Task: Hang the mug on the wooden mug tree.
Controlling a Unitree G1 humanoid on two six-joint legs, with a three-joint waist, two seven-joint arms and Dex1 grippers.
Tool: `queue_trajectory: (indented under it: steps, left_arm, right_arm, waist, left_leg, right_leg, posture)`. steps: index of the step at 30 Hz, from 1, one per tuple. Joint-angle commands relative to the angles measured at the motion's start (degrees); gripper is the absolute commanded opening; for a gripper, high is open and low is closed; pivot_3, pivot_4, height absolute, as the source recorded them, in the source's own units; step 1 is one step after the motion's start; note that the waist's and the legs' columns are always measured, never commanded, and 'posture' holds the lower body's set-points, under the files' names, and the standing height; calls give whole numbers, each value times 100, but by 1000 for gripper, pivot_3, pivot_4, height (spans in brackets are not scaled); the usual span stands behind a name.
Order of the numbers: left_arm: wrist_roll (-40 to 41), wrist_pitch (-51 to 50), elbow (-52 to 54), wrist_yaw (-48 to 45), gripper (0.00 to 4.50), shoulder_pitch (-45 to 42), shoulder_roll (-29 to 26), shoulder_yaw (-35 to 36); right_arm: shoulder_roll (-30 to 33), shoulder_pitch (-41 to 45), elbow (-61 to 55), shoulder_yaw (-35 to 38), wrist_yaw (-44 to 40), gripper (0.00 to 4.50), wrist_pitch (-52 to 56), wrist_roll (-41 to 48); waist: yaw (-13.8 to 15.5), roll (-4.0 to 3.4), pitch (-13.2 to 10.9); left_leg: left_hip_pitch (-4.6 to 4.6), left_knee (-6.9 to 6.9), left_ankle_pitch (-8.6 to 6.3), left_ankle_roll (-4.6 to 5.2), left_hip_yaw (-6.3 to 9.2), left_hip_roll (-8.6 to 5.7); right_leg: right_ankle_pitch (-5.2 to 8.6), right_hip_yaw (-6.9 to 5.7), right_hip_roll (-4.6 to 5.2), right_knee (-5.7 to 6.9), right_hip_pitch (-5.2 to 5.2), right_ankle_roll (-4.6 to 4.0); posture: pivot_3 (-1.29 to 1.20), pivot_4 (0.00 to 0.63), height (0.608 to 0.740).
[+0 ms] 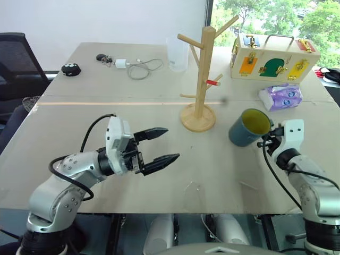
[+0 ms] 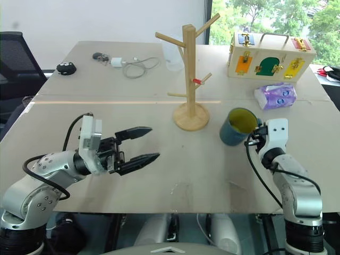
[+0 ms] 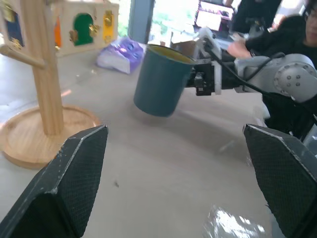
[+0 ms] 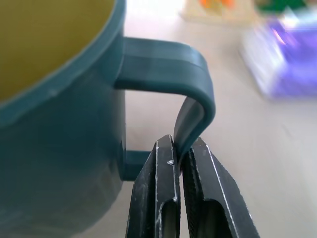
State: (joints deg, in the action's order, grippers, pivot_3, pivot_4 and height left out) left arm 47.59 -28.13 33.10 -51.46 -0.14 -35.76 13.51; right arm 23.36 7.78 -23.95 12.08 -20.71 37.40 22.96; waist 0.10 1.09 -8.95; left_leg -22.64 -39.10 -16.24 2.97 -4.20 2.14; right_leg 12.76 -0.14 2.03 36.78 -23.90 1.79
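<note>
The counter point(image 1: 106, 186) is a big beige slab, and the wooden mug tree point(image 1: 200, 79) stands near its middle on a round base, pegs angling out and one of them red-tipped. Behind it to the right there's a cream latch box point(image 1: 273, 57) with colored panels, then a purple tissue pack point(image 1: 280, 97) in front of that.

The left claw point(image 1: 162, 145) hovers over the counter with its fingers spread wide apart, nothing between them, pointing toward the tree's base.

The mug point(image 1: 248, 127) is teal with a yellow-green inside, just right of the tree's base, tipped so the opening faces up and toward the camera. From the left wrist view it looks lifted off the counter. The right claw point(image 4: 181, 163) is pinched tight on the mug's loop handle point(image 4: 190, 106): the two black fingers squeeze the thin outer band of the loop, with the mug body off to the side.
</note>
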Motion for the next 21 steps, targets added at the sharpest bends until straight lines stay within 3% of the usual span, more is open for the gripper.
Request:
queue_trajectory:
  steps: [1,8,15,21]
  left_arm:
    - [783,-13,61,-444,4500,173,-190,585]
    - [1124,-161,-59,-608,4500,581,-607,1233]
    - [1054,-135,119,-363,4500,684,-611,1258]
    - [1120,-226,346,36,4500,552,-621,1082]
  right_arm:
    - [612,643,-493,46,-731,40,314,632]
    - [1603,2225,-451,-664,-1309,40,1490,1078]
    - [1505,3594,-502,-1260,-852,40,2803,1149]
    - [1230,4057,-444,-1530,-434,40,3366,976]
  waist:
    - [-37,-2,-2]
    - [-83,-1,-3]
    - [-61,0,-2]
    - [-71,1,-2]
  left_leg:
    - [0,0,0,0,1,1]
    - [-4,5,0,1,2,2]
    - [-24,5,0,0,3,1]
    - [-28,5,1,-2,-2,-1]
  right_leg:
    - [0,0,-1,0,0,-1]
    - [0,-2,1,1,-10,-1]
    - [0,-5,10,-1,-25,-2]
    - [-1,-6,22,-2,-29,-2]
  posture:
    - [0,150,740]
    - [0,150,740]
    - [0,150,740]
    - [0,150,740]
